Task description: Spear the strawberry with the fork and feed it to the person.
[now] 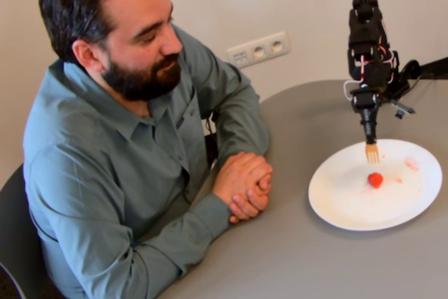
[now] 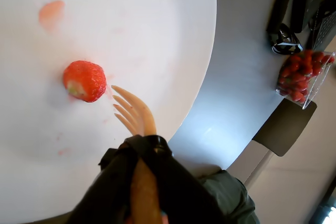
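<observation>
The strawberry (image 1: 376, 179) (image 2: 84, 81) lies alone on the white plate (image 1: 336, 201) (image 2: 157, 24), near its middle in the fixed view. The yellow-orange fork (image 1: 372, 153) (image 2: 134, 114) points down at the plate, its tines a short way from the fruit and not touching it. My gripper (image 1: 369, 134) (image 2: 142, 142) is shut on the fork's handle, the black jaws wrapped around it. The person (image 1: 126, 103) sits at the left of the table, looking toward the plate with hands clasped (image 1: 241, 185).
A pale pink smear (image 1: 411, 164) (image 2: 51, 12) marks the plate. A clear box of strawberries (image 2: 304, 74) and black gear (image 2: 299, 3) sit beyond the plate in the wrist view. A wall socket (image 1: 259, 49) is behind the grey table (image 1: 280, 257).
</observation>
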Motion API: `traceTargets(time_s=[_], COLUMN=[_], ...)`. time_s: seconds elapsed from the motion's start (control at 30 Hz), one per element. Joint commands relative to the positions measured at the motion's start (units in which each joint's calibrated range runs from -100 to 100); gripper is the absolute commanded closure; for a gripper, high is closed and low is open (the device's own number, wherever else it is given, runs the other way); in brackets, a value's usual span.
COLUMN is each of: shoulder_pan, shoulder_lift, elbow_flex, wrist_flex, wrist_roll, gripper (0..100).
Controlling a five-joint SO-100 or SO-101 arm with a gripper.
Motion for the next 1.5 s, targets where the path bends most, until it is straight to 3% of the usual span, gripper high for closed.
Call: traceTargets(time_s=[0.0,0.43,0.63,1.07,1.23,1.33,1.47], shoulder_pan=[0.6,0.6,0.0,-0.1,-0.8,-0.8,-0.9], shoulder_lift=[2.5,6.4,9.0,8.3,5.3,5.5,4.9], elbow_flex=[-3.0,-0.2,7.7,11.7,18.4,18.0,11.6], wrist_flex=[-1.4,-1.7,-13.9,-15.5,-22.6,-21.6,-12.0], wrist_roll=[-0.6,-2.8,-2.3,-2.7,-1.6,-1.6,-1.6], gripper=[99,99,99,98,98,98,98])
